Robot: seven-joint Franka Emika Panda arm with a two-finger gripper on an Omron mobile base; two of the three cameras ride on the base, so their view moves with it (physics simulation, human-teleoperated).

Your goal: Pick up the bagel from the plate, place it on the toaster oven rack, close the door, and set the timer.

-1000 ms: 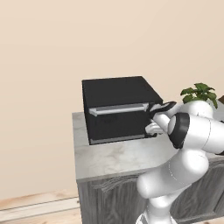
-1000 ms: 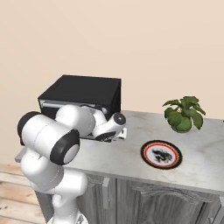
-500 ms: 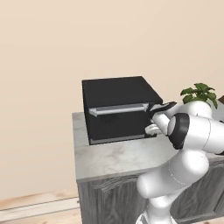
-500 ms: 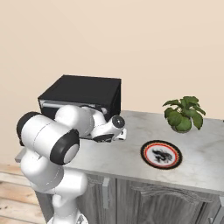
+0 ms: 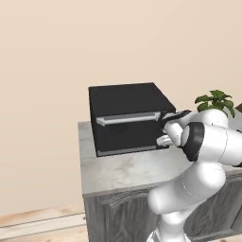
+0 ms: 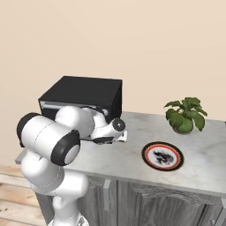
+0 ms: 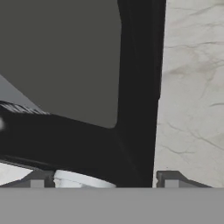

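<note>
The black toaster oven stands at the counter's left end, its door [image 5: 126,131] shut under a silver bar handle [image 5: 127,118]. My gripper [image 5: 168,127] is at the oven's front right corner, close to the door's right edge. In the hand view the gripper [image 7: 103,179] has its fingertips [image 7: 169,180] wide apart, open, with a small white round part [image 7: 83,179] low between them, touching neither. The plate [image 6: 147,152] lies further right on the counter with only its dark centre pattern on it. The bagel and the toaster oven rack are hidden.
A potted green plant [image 6: 185,115] stands behind the plate near the wall. Marble counter [image 5: 123,170] stretches in front of the oven, over grey cabinet doors [image 6: 132,201]. The counter's left edge [image 5: 81,156] drops off just beside the oven.
</note>
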